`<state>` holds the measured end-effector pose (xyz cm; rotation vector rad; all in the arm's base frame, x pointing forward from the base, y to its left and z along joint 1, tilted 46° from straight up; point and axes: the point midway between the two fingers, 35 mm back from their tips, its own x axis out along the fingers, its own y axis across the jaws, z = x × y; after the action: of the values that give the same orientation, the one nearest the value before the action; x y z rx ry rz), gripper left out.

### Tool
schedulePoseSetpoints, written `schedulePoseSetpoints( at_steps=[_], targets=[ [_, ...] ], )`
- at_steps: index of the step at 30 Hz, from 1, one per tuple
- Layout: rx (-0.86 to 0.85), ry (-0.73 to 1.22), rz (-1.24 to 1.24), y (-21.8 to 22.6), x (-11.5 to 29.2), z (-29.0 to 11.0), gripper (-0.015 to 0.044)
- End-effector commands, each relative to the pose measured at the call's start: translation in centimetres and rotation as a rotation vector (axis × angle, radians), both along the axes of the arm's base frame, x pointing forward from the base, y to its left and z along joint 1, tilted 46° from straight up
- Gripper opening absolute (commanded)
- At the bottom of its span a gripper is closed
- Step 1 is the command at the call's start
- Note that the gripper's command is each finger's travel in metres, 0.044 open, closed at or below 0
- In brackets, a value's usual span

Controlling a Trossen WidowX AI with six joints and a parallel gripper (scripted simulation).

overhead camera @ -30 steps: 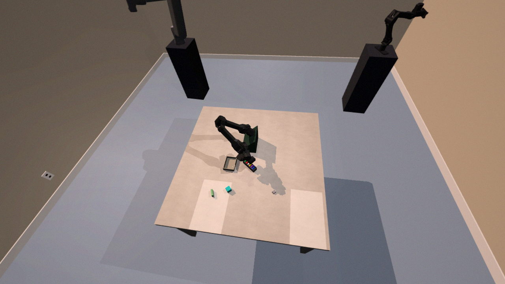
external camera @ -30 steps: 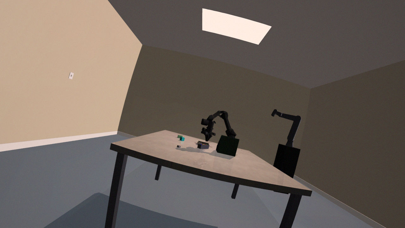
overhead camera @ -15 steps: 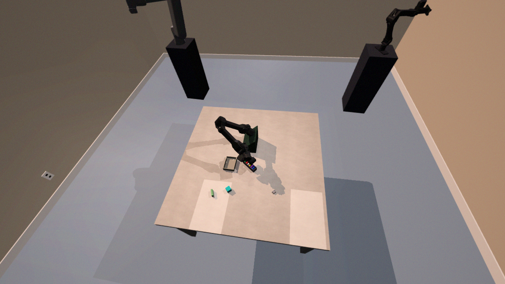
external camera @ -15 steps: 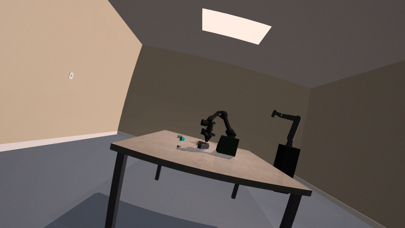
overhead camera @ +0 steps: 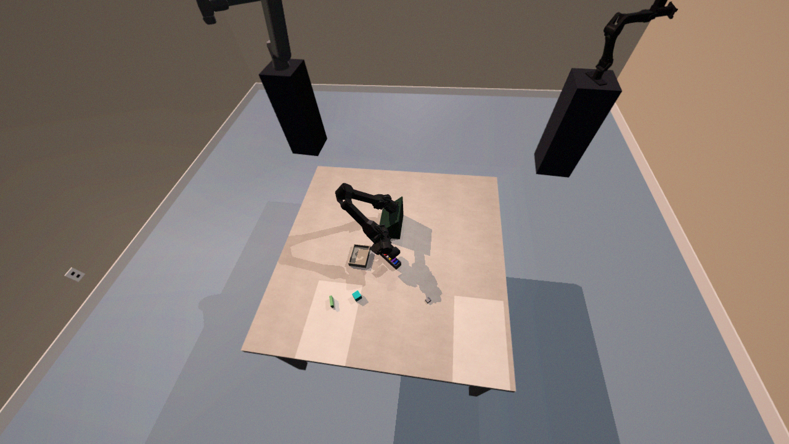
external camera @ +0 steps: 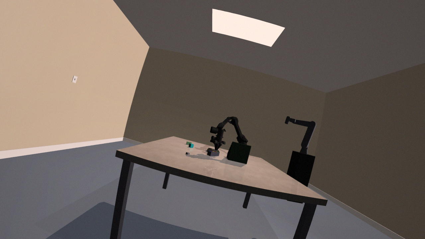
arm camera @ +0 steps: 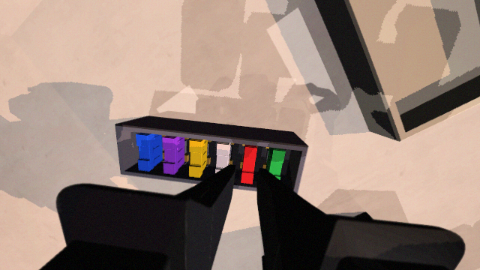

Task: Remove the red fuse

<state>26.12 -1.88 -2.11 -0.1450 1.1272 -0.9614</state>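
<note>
The table (overhead camera: 430, 221) carries all work items near its centre. The arm (overhead camera: 361, 212) reaches from its dark green base (overhead camera: 392, 216) toward the near side of the table and bends down over the fuse block (arm camera: 210, 129).

The tray (overhead camera: 359, 256) sits just left of the fuse block in the top view, close to it but apart. In the wrist view the tray (arm camera: 360, 67) appears at upper right.

The fuse block is a dark, open-topped housing holding six fuses in one row. In the wrist view, left to right: blue fuse (arm camera: 148, 151), purple fuse (arm camera: 172, 154), yellow fuse (arm camera: 197, 157), white fuse (arm camera: 223, 155), red fuse (arm camera: 250, 163), green fuse (arm camera: 277, 162).

The red fuse is seated in its slot, second from the right end.

The gripper (arm camera: 245, 173) is above the block, fingers set to a narrow gap with nothing between them. The gap lines up with the red fuse; whether the fingertips touch neighbouring fuses cannot be determined.

A teal cube (overhead camera: 357, 296), a green cylinder (overhead camera: 331, 301) and a small grey piece (overhead camera: 427, 300) lie nearer, well apart from the block.
</note>
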Motion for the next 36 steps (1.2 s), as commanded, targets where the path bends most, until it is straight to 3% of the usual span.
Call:
schedulePoseSetpoints(
  at_steps=[1,36],
  targets=[
    [-0.007,0.007,0.003,-0.38,-0.10,-0.29,0.0074],
    [-0.003,0.004,-0.001,-1.24,0.03,-1.19,0.0061]
  ],
)
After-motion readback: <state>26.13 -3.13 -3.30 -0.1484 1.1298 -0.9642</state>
